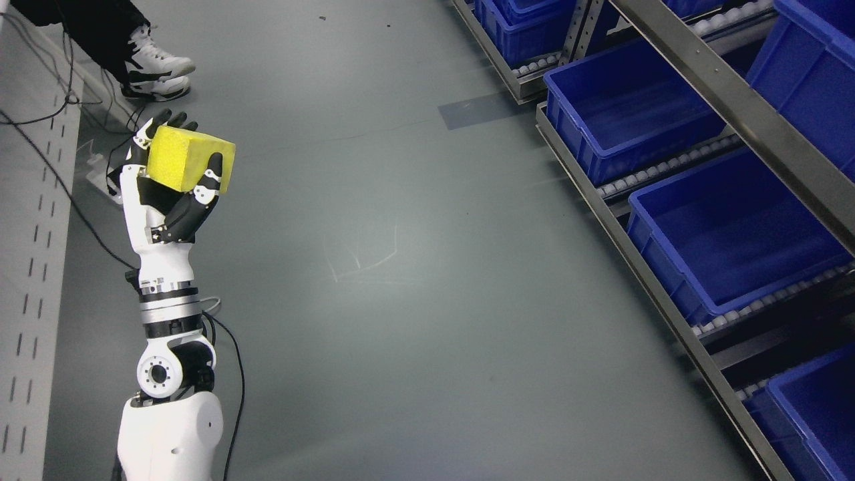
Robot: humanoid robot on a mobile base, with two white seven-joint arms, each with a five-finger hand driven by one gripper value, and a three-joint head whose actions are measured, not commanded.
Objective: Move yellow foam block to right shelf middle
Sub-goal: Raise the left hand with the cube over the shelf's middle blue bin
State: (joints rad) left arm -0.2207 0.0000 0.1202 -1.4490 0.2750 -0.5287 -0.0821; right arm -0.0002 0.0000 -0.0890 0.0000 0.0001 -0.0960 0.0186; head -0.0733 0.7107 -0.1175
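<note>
Rising from the near left edge, the robot's left arm is holding its left hand (167, 194) palm-up over the bare grey floor (401, 267), fingers (211, 175) curling around the yellow foam block (189, 160), which is sitting in the palm, probably so it is staying cradled for the carry. Well apart on the right, blue bins (728, 240) are lying on the shelf (674, 314) rollers, and at the far left a person's shoes (157, 70) are showing.

block (184, 160) in left hand (167, 194), shelf (701, 200) right
</note>
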